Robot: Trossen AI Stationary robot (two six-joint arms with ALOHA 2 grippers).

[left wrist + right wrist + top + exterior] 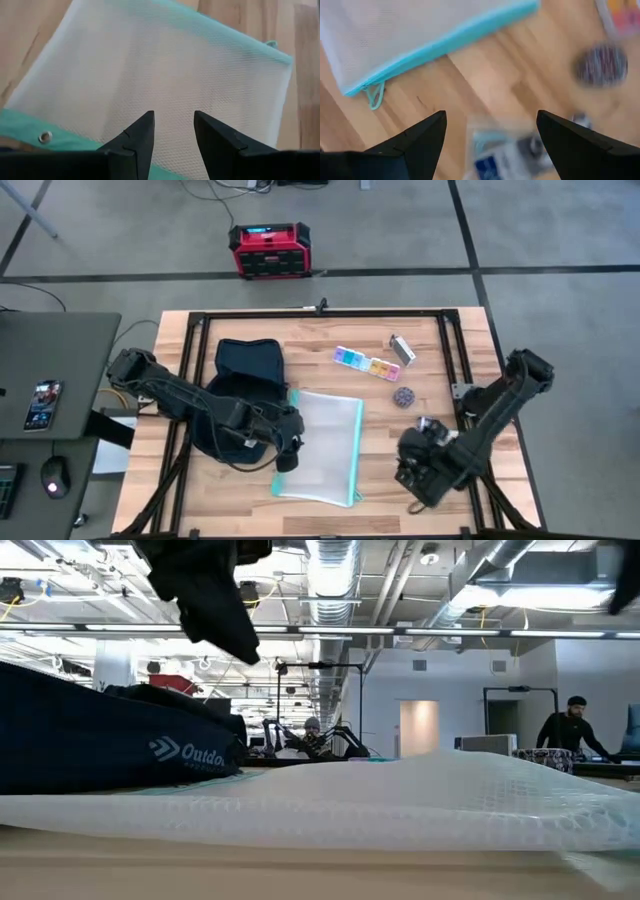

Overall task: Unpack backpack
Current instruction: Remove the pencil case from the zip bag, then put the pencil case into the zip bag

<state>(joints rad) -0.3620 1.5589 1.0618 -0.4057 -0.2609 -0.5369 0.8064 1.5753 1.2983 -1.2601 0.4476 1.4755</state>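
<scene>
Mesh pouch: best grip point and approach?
Judgement: take the mesh pouch by its teal-bound edge on the side away from the backpack, coming from above. It lies flat on the table, so only the border offers the fingers a firm, thin lip.

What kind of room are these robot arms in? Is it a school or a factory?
Probably a robotics lab or workshop. The low view shows bare ceiling ducts and a person working at a bench far back. From above, a desk with a phone and mouse sits beside the wooden table.

Grey floor (560, 240) w/ dark seams, red-black box (268, 250), side desk (60, 350); ceiling ducts (335, 570), strip lights
</scene>
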